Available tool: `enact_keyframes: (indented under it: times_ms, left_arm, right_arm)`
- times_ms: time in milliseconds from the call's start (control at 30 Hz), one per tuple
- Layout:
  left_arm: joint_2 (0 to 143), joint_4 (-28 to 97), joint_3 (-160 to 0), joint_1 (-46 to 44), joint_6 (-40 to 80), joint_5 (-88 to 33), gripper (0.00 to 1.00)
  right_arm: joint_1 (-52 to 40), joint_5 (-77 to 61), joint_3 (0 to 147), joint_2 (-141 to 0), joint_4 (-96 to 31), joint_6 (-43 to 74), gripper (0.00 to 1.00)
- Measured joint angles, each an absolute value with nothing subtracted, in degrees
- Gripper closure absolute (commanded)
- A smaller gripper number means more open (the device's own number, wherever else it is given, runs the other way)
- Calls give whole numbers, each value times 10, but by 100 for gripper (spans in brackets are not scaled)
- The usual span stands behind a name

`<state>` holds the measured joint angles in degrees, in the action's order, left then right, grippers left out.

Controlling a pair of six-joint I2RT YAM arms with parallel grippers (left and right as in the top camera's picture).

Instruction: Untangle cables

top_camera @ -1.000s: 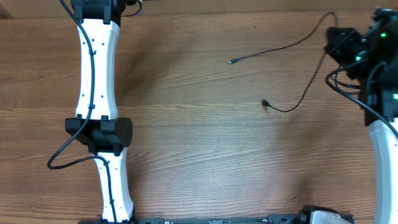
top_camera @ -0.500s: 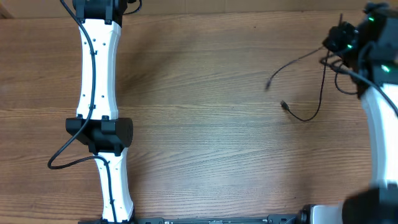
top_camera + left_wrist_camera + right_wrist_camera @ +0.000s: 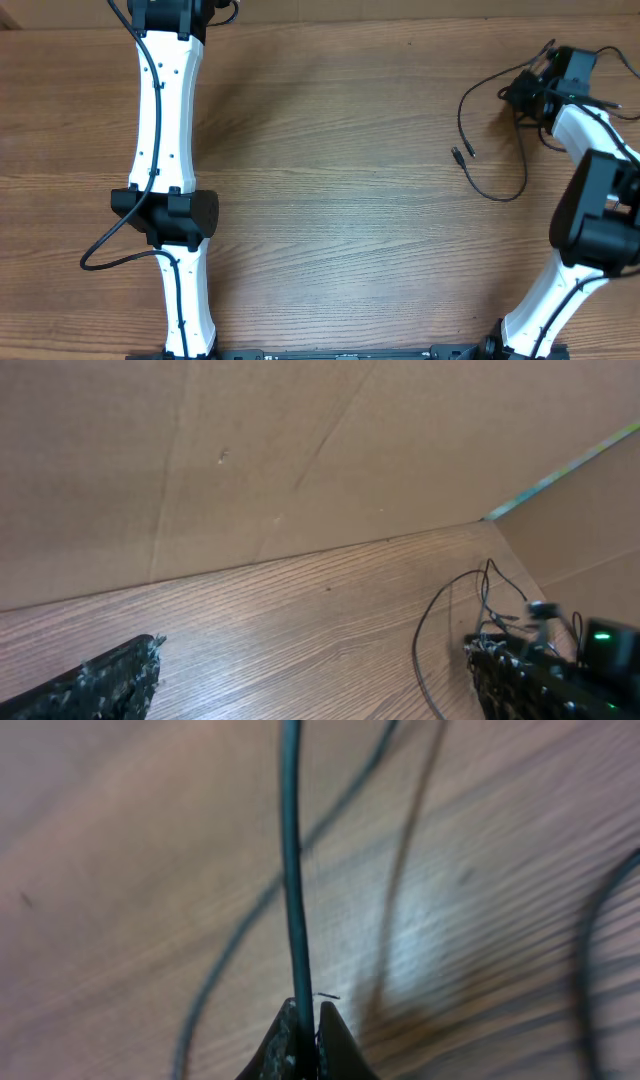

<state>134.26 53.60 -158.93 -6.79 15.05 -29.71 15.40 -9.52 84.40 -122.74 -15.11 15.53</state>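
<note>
Two thin black cables lie at the far right of the table. One (image 3: 464, 108) curves from my right gripper (image 3: 516, 90) down to a plug end (image 3: 470, 152). The other (image 3: 497, 196) loops from a plug end (image 3: 456, 154) back up to the same gripper. In the right wrist view the right gripper (image 3: 305, 1032) is shut on one cable (image 3: 291, 870), which runs straight up out of the jaws; other strands blur behind it. My left gripper (image 3: 320, 695) is open and empty, its fingers (image 3: 100, 680) far apart, beyond the top edge of the overhead view. The cable (image 3: 428, 630) shows in the left wrist view.
A cardboard wall (image 3: 250, 460) stands along the back of the wooden table (image 3: 330, 200). The left arm (image 3: 165, 120) stretches along the left side with its own thick black wire (image 3: 100, 262). The right arm's elbow (image 3: 600, 215) is at the right edge.
My right gripper has swung and turned near the far right corner, still holding the cable. Both plug ends have been dragged rightward and now lie close together.
</note>
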Motion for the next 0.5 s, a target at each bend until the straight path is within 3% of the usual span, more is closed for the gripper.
enact_keyframes:
  times_ms: [267,300,367,400,500]
  left_arm:
    - [1343,532,-1589,-69,163,-297,0]
    - [1343,531,-1589,-69,164,-297,0]
    - [1343,531,-1589,-69,165,-297,0]
    - [1343,532,-1589,-70,165,-297,0]
    - [1343,531,-1589,-70,166,-297,0]
  right_arm:
    - [106,-194,844,-1258,-144,153,96]
    - [95,-195,844,-1258,-143,154,86]
    - [74,-190,844,-1258,-147,152,11]
    - [63,-184,844,-1258,-151,153,0]
    - [48,-179,846,-1258,-171,151,0]
